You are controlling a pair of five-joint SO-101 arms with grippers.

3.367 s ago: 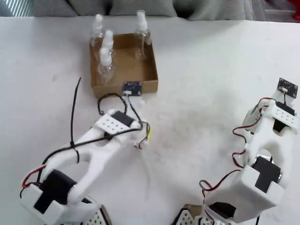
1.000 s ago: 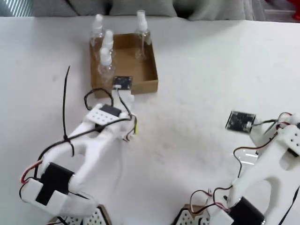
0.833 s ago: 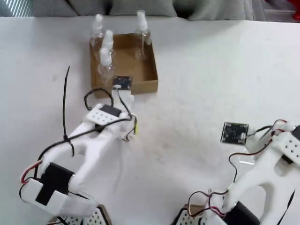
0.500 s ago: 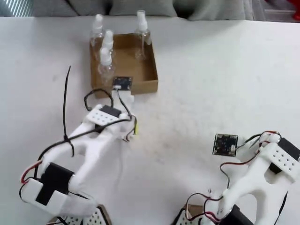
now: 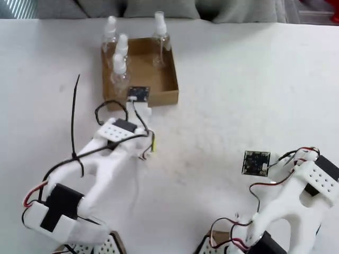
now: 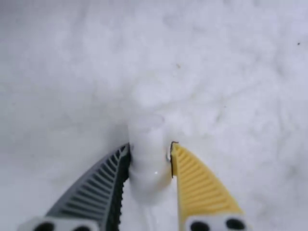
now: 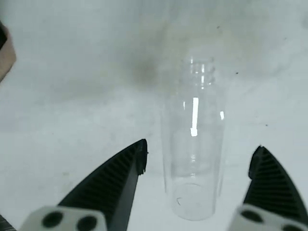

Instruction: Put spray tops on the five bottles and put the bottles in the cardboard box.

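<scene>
The uncapped bottle (image 7: 195,159) sits between the spread fingers of your right gripper (image 7: 200,150), with a gap on each side and neither finger touching it. Your left gripper (image 6: 149,150) pinches a white spray top (image 6: 148,161) over the table (image 5: 228,79), near the front wall of the cardboard box (image 5: 159,98). Four capped bottles (image 5: 119,71) stand along the box's left side and far edge, and its near right floor is open. Wide bare table separates your two arms.
</scene>
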